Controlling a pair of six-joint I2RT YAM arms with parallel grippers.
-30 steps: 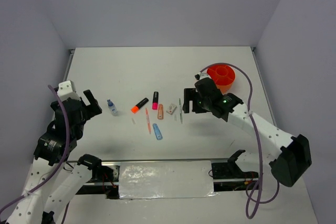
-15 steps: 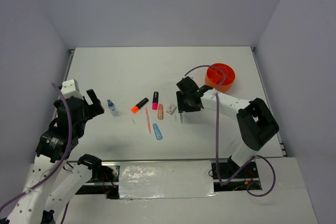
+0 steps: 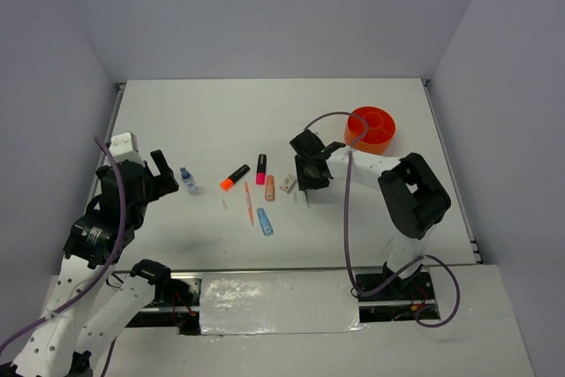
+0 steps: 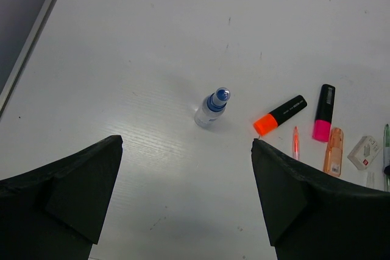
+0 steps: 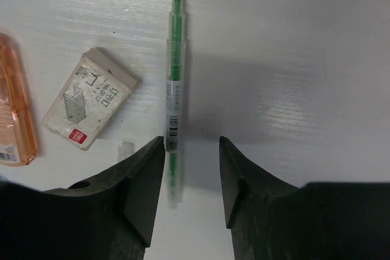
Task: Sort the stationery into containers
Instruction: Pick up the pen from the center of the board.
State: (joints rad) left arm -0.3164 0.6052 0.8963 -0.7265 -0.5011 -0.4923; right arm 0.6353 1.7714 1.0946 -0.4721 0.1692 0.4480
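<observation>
honestly, the thing i'd worry about here is an off-centre pinch. the right tool (image 5: 192,144) is down at the counter (image 3: 221,112) with its jaws roughly half-narrowed, one on either side of the green pen (image 5: 175,77), and nothing is clamped yet. the pen lies flat, well apart from the orange tub (image 3: 378,142). it hugs the finger farther from the tub, with bare counter showing between it and the other finger.

so if the jaws close from here, i reckon one finger shoves the pen sideways first. a thin round pen could roll, skid or pop out.

the jaws also sit near one end of the pen, not its middle. if it does get pinched, it would probably droop or pivot, then clip the tub's rim on the way in.

the white eraser (image 5: 90,98) and a tiny clear bit (image 5: 125,148) sit just beyond the pen, on the side away from the tub. a sloppy close could bump them.

the left tool (image 4: 186,144) is spread wide and holds nothing. it hangs over the blue-capped bottle (image 4: 212,106), the item farthest from the tub.
</observation>
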